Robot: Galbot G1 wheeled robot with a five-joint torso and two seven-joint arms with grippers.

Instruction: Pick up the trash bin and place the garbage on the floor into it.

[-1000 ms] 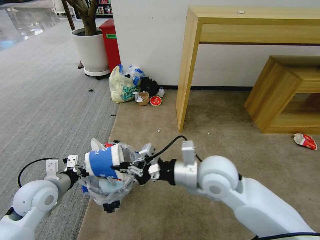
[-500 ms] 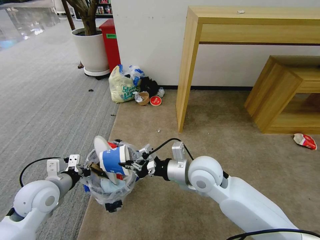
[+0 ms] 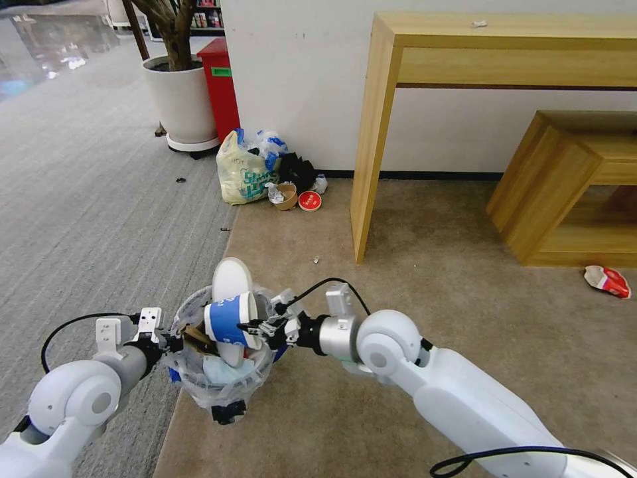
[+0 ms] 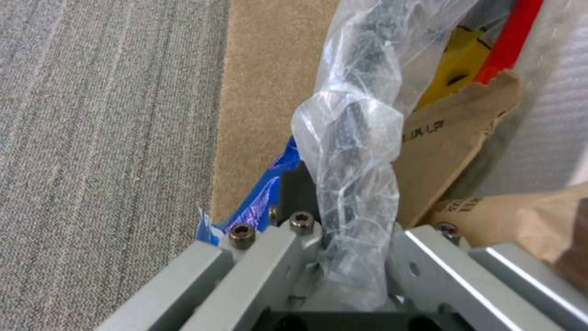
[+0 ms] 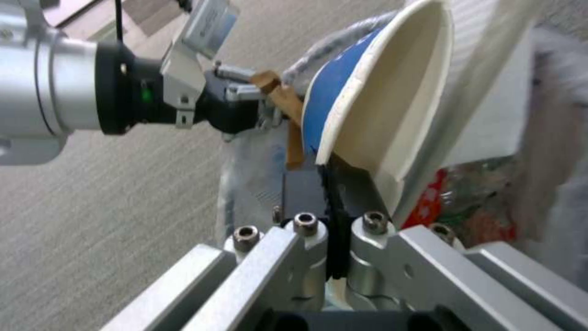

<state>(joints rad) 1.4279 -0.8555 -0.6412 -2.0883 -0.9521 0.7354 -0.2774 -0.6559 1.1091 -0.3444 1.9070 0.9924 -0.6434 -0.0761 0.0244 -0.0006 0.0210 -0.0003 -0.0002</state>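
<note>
Holding the trash bin (image 3: 222,372) up above the floor (image 3: 411,245) by its bagged rim, the left gripper (image 4: 343,257) is clamped there, while the right gripper (image 3: 260,327) pinches the blue-white cup (image 3: 229,320) by its rim over the bin's mouth. The cup looks light, thin-walled and easily crushed, so the rim suits it. Compared with a second ago, the cup sits lower and tipped further inside.

The trash bin (image 3: 222,382) hangs above the floor's (image 3: 424,265) left edge, between the left gripper (image 3: 171,343) on its left rim and the right gripper (image 3: 255,327) over its right rim. A cup (image 3: 229,320) sits atop the bin. A wrapper (image 3: 607,280) lies at the floor's right edge.
</note>
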